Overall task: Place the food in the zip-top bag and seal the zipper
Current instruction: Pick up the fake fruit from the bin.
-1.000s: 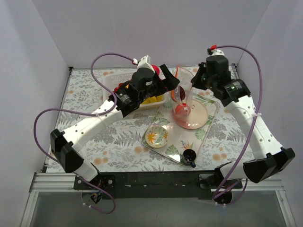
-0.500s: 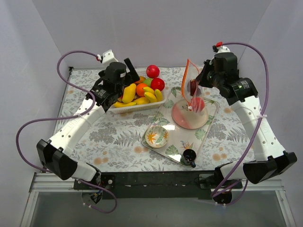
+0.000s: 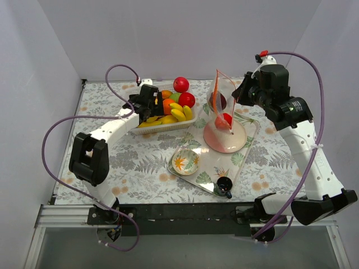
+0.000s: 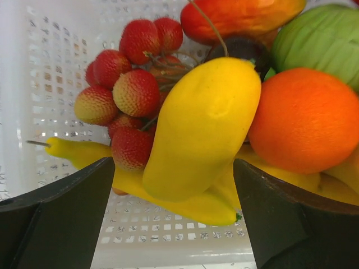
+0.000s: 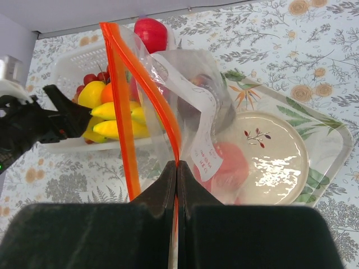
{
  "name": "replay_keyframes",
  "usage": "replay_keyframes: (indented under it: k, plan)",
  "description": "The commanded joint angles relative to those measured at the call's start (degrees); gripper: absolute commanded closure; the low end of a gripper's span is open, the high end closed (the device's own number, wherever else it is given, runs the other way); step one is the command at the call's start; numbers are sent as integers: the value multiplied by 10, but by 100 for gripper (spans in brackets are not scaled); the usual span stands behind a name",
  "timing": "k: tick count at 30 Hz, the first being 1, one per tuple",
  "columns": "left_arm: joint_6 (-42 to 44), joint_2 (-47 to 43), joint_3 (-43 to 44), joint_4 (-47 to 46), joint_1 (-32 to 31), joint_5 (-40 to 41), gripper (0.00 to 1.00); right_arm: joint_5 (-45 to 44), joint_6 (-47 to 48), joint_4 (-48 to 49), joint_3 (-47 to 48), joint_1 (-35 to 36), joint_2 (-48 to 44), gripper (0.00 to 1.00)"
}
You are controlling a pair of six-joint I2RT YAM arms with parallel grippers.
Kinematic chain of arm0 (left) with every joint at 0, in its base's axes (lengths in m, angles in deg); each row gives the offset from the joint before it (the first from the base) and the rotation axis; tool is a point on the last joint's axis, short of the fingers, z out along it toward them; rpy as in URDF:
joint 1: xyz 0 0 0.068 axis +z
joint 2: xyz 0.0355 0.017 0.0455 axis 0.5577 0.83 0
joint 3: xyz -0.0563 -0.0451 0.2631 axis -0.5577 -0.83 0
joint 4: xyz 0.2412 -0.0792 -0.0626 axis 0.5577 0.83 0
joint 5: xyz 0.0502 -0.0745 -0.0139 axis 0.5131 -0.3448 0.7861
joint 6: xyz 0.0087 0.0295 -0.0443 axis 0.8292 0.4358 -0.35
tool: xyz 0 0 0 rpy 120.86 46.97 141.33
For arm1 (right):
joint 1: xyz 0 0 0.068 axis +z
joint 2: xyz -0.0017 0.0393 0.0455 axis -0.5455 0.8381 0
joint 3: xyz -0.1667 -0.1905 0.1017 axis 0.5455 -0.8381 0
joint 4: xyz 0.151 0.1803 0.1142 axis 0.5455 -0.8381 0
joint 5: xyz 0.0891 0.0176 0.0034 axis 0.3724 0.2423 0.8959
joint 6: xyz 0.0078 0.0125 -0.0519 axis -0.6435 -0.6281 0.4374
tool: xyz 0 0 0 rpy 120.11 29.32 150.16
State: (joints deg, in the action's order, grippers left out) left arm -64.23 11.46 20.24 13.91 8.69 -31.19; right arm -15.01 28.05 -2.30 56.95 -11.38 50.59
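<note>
Left gripper (image 3: 150, 102) has left the zip-top bag (image 5: 202, 101) for the basket (image 4: 33, 67); jaws wide astride a yellow fruit (image 4: 202, 123) (not gripped). Right gripper (image 5: 176, 168) stays pinched on the bag's zipper (image 5: 126, 129) edge, bag upright over plate (image 5: 280, 151). Loading continues.

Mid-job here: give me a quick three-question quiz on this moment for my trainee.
1. True or false: the right jaws are shut on the zipper strip of the bag.
2. The left jaws straddle which thing in the basket? A yellow fruit, B red apple, C orange.
3. What food shows inside the bag?
Key: 1 true; 2 A; 3 a red piece and a darker piece.
</note>
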Motion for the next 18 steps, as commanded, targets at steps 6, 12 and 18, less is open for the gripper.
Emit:
replay_keyframes:
  k: [6,12,18]
  plan:
    - [40,32,6,-40,16,-45,11,20,4,33,-1,-1,-15,99]
    - [38,52,6,-65,22,-38,10,31,-1,41,-7,0,-15,99]
    - [36,76,11,-85,33,-48,14,35,-1,41,-1,0,-15,99]
